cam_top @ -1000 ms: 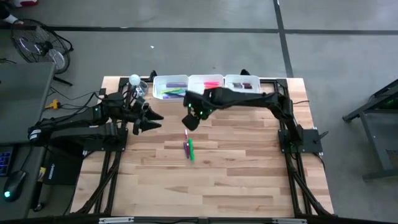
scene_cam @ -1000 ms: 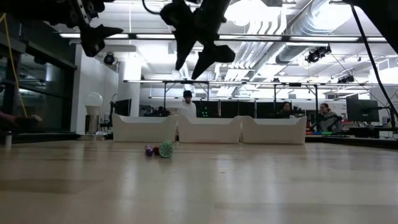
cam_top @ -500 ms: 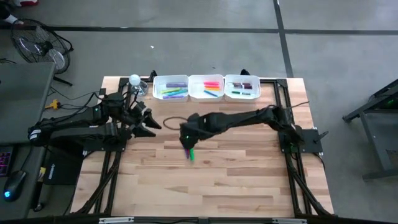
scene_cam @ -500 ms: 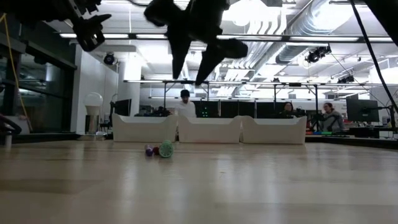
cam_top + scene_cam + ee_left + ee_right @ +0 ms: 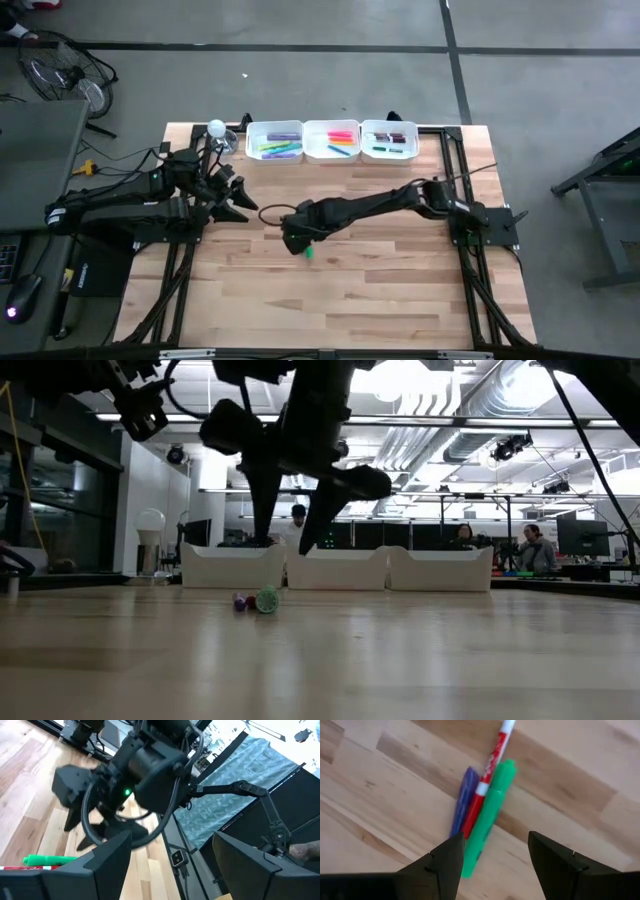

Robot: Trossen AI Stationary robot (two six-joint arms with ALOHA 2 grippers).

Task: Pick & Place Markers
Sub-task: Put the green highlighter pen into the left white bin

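Right pincer (image 5: 492, 870) open, empty, poised above green marker (image 5: 486, 817), red marker (image 5: 485, 790) and purple marker (image 5: 463, 800) lying side by side mid-surface (image 5: 400, 290). Left pincer (image 5: 243, 205) open, empty, near left edge.

From overhead, the right end effector (image 5: 297, 240) hides all but one green marker (image 5: 308, 254) tip.

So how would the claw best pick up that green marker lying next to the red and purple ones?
Probably from straight above, at the green marker's middle. It lies flat on the table, touching the red marker along one side, so one finger has to slip between them, the other on its free side. The open right gripper hangs over it.
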